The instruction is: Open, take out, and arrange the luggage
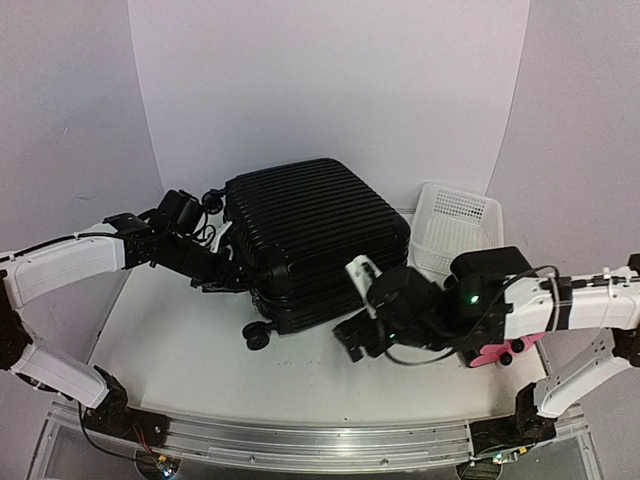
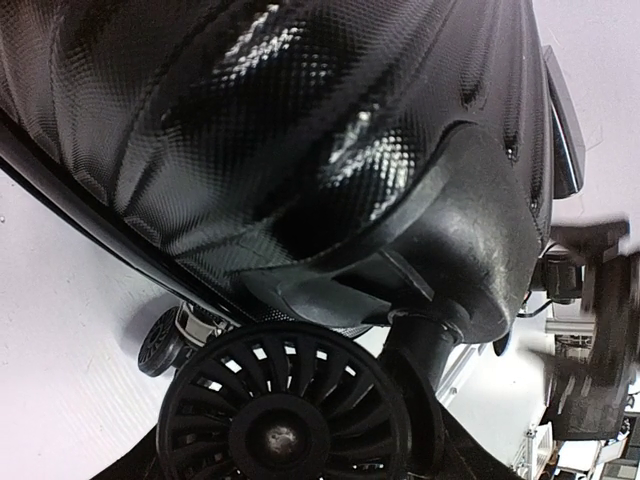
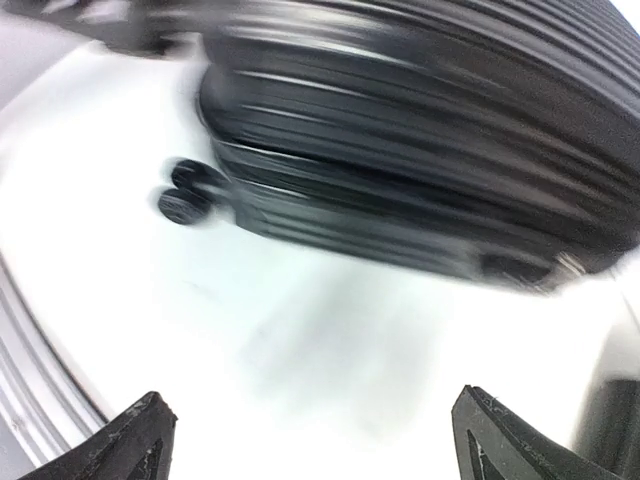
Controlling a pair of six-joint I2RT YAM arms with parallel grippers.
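The luggage (image 1: 310,235), a black ribbed hard-shell suitcase, lies flat and closed in the middle of the table. My left gripper (image 1: 226,272) is at its left front corner. In the left wrist view a spoked wheel (image 2: 285,415) fills the space at the jaws under the glossy shell (image 2: 300,130), and the gripper looks closed on that wheel. My right gripper (image 1: 352,340) hovers just in front of the case's right front side. Its fingertips (image 3: 140,440) stand wide apart with only white table between them. The luggage (image 3: 420,170) is blurred ahead of it.
A white mesh basket (image 1: 457,225) stands behind the right arm, beside the case. Something pink (image 1: 495,352) shows under the right forearm. A second wheel (image 1: 258,336) sticks out at the case's front. The table's metal rail (image 1: 320,440) runs along the near edge.
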